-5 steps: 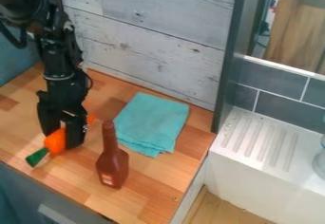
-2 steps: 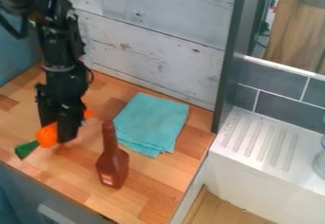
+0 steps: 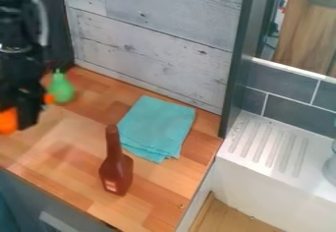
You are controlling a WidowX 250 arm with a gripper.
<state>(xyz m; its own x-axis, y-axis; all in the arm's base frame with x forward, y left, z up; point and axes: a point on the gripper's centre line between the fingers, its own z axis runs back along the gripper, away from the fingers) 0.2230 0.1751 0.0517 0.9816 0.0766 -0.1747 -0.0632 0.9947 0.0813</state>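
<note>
At the left edge the black gripper [image 3: 18,119] hangs over the counter, shut on an orange carrot [image 3: 8,121]. The carrot's thick end shows at the frame's edge, and a bit of its tip pokes out on the right side of the fingers; its green top is hidden. Just right of the gripper, near the wall, stands a green pear-shaped thing [image 3: 61,88]. A brown bottle [image 3: 116,168] stands upright toward the counter's front. Behind it and to its right lies a folded teal cloth [image 3: 157,127].
The wooden counter [image 3: 69,152] backs onto a whitewashed plank wall [image 3: 157,44]. A dark upright panel [image 3: 238,64] rises at its right end. Beyond stands a white sink with a ridged drainboard [image 3: 263,147], with a clear object at the right edge.
The gripper has gone left and up with the carrot in it, away from the bottle. The green pear-shaped thing, earlier behind the arm, has come into sight.
</note>
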